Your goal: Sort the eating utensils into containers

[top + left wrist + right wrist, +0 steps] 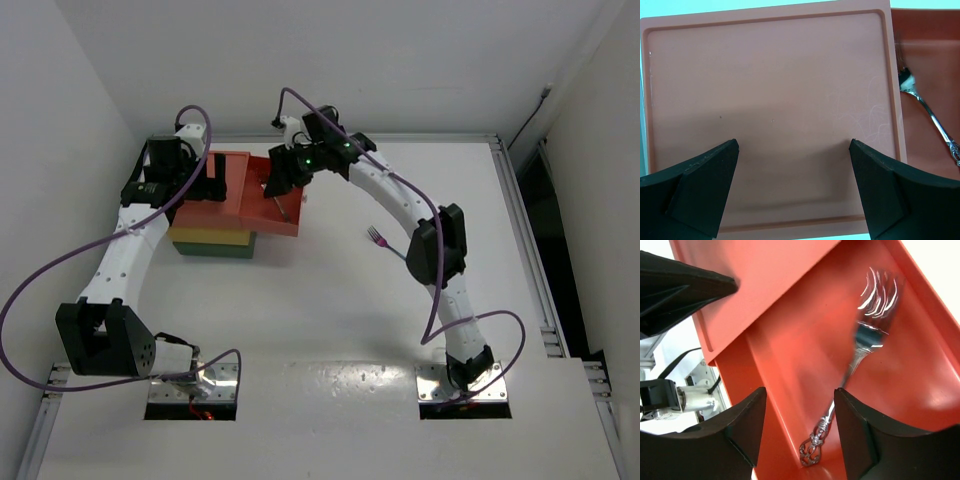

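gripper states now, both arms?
Left gripper: open, holding nothing.
Right gripper: open; silver fork sits in the red drawer, ungripped.

A white bench (330,320) sits inside a plain white enclosure, shut in by a left wall (60,100), a back wall (420,60) and a right wall (605,170). A pale metal rail (420,137) runs along the bench's far edge, and a second rail (522,240) lines its right edge. Beyond that second rail, a dark gap (560,260) lies between the bench and the right wall. A thin black cable (537,108) runs up the far right corner. Overhead light leaves a mottled glare (350,375) on the bench's near strip.
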Tool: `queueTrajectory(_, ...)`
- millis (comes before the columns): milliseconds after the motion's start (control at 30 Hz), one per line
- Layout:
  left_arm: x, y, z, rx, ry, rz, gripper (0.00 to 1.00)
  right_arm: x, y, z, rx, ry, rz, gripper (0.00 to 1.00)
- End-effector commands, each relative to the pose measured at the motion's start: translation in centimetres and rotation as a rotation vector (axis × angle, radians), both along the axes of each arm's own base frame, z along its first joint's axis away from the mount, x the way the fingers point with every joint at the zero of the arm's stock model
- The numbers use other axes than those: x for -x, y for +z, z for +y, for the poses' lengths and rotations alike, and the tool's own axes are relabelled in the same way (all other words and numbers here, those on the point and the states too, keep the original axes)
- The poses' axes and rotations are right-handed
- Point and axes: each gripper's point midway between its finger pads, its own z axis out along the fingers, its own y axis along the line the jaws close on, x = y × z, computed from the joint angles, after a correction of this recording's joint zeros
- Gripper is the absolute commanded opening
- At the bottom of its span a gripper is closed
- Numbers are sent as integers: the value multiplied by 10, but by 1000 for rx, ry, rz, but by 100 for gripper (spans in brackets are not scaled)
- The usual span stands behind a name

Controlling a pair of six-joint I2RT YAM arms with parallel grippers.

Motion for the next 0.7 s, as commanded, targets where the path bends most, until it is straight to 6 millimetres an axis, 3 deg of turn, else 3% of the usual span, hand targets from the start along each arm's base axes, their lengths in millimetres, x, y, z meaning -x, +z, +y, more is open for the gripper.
queueTrajectory(0,22,-46,-2,28,11,179,100,0,53,3,-67,-3,-96,57)
queueTrajectory(33,22,-43,-2,28,11,170,100,-3,87,1,-124,-6,-155,57)
queueTrajectory(133,22,-42,-2,28,11,170,100,-4,153,-12,-185,-41,-304,53)
queueTrajectory(200,24,-43,0,22,18,170,100,-9,167,-31,-132,-72,-403,45)
queueTrajectory(233,24,-43,0,22,18,170,100,-12,148,-49,-64,-89,-381,41)
queueTrajectory(267,25,-39,0,15,12,157,100,-9,154,-66,-13,-82,-454,37)
queueTrajectory(300,25,-39,0,15,12,157,100,-10,120,-86,73,-79,-416,30)
queueTrajectory(333,25,-39,0,15,12,157,100,-7,104,-101,131,-71,-415,28)
queueTrajectory(433,27,-43,-1,22,4,167,100,10,51,-161,332,-58,-400,28)
queueTrajectory(467,27,-43,-1,22,4,168,100,18,19,-184,431,-38,-370,28)
queueTrajectory(533,30,-43,-1,22,4,167,100,27,-3,-215,533,-37,-332,31)
queueTrajectory(567,28,-42,-1,22,4,158,100,38,-26,-235,613,-24,-290,33)
queueTrajectory(667,28,-42,-1,22,4,158,100,56,-69,-273,755,-17,-181,34)
